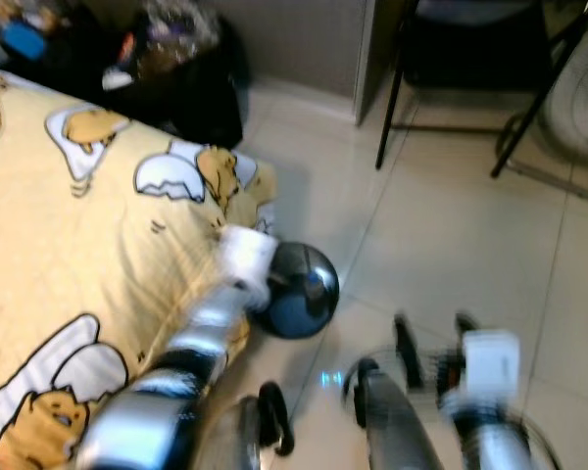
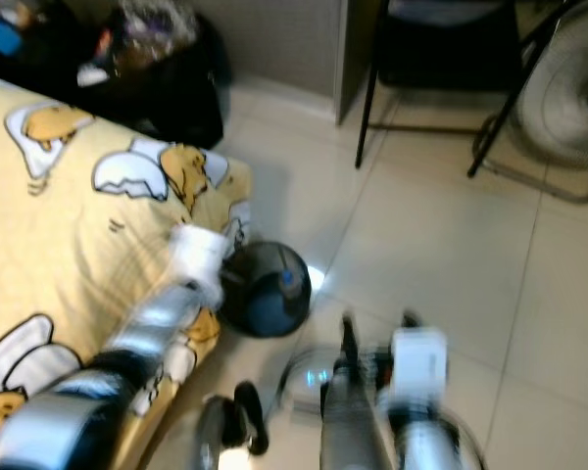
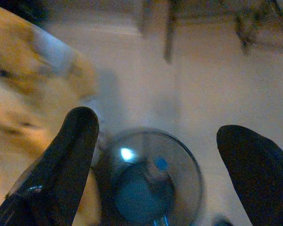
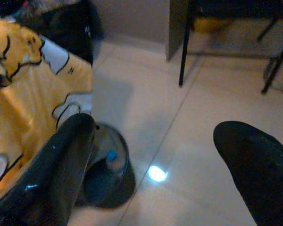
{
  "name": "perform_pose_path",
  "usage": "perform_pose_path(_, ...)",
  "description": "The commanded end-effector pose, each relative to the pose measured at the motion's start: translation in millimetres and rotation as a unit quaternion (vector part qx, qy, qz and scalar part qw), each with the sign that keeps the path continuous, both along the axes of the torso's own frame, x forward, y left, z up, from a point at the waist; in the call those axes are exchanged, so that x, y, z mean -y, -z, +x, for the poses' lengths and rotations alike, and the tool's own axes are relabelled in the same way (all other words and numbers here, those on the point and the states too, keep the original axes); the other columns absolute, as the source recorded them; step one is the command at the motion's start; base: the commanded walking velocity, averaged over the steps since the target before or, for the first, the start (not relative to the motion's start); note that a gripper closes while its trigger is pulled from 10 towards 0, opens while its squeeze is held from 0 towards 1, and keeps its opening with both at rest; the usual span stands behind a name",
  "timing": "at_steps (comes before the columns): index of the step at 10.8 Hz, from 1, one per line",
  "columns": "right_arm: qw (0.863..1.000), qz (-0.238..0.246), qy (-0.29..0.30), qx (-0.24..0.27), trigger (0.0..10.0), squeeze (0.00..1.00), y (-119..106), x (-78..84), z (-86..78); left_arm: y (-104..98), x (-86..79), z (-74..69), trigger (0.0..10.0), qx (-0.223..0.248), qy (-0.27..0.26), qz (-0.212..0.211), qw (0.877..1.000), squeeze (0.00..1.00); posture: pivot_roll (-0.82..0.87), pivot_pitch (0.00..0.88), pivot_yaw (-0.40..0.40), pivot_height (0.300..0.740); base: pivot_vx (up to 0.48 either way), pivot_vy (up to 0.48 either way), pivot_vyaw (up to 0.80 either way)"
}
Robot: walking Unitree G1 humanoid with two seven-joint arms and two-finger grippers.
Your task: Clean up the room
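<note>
A dark round bin [image 1: 302, 290] stands on the tiled floor against the corner of the bed. Inside it lies a bottle with a blue cap [image 3: 159, 165], which also shows in the right wrist view as the bottle [image 4: 112, 156] in the bin [image 4: 114, 181]. My left gripper [image 3: 158, 129] hangs open right above the bin, nothing between its fingers. My right gripper [image 1: 434, 335] is open over bare floor, to the right of the bin and nearer to me. The eye views are blurred.
The bed with a yellow cartoon blanket [image 1: 69, 245] takes up the left. Behind it a black bag [image 1: 191, 93] with clutter sits by the wall. A black chair frame [image 1: 451, 108] and a floor fan [image 2: 568, 93] stand at the back right.
</note>
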State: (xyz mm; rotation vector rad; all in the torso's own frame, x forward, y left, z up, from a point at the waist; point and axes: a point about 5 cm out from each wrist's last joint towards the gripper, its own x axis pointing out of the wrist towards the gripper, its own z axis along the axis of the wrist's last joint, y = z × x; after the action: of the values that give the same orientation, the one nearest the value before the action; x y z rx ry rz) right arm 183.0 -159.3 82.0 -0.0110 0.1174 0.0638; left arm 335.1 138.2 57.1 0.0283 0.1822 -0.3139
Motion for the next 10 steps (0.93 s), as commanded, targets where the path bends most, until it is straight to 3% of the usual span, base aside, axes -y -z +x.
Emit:
perform_pose_path(1,1.000,0.011,0.006,-0.011,10.0,0.00,7.7,4.2,9.6,-4.6,-14.6,-2.8,10.0,0.022,-0.016,-0.021,0.999,0.00,-0.22,0.074,0.122,0.728,0.000,0.000,0.00)
perform_pose_path(2,1.000,0.010,0.008,0.003,10.0,0.00,6.4,8.3,32.9,-24.3,-32.3,-2.7,10.0,0.073,-0.045,-0.030,0.996,0.00,-0.15,0.007,0.103,0.728,0.000,0.000,0.00)
perform_pose_path(3,1.000,0.013,0.022,0.016,10.0,0.00,4.5,13.6,53.3,-44.2,-50.4,-6.2,10.0,0.116,-0.084,-0.034,0.989,0.00,-0.12,0.000,0.095,0.728,0.000,0.000,0.00)
perform_pose_path(4,0.998,0.013,0.038,0.038,10.0,0.00,-2.3,22.6,74.9,-64.0,-57.0,-10.8,10.0,0.155,-0.111,-0.041,0.981,0.00,-0.08,0.000,0.056,0.728,0.000,0.000,0.00)
perform_pose_path(6,0.996,0.017,0.055,0.062,10.0,0.00,-11.6,35.4,97.1,-73.4,-46.8,-23.5,10.0,0.174,-0.108,-0.060,0.977,0.00,-0.06,0.000,0.033,0.728,0.000,0.000,0.00)
perform_pose_path(8,0.996,0.021,0.040,0.078,10.0,0.00,-16.7,33.6,109.2,-63.1,-32.6,-38.5,10.0,0.152,-0.094,-0.071,0.981,0.00,-0.06,0.000,0.023,0.728,0.000,0.000,0.00)
perform_pose_path(10,0.996,0.030,0.033,0.079,10.0,0.00,-15.8,31.4,113.0,-57.7,-25.0,-37.2,10.0,0.137,-0.091,-0.061,0.984,0.00,-0.07,0.000,0.023,0.728,0.000,0.000,0.31)
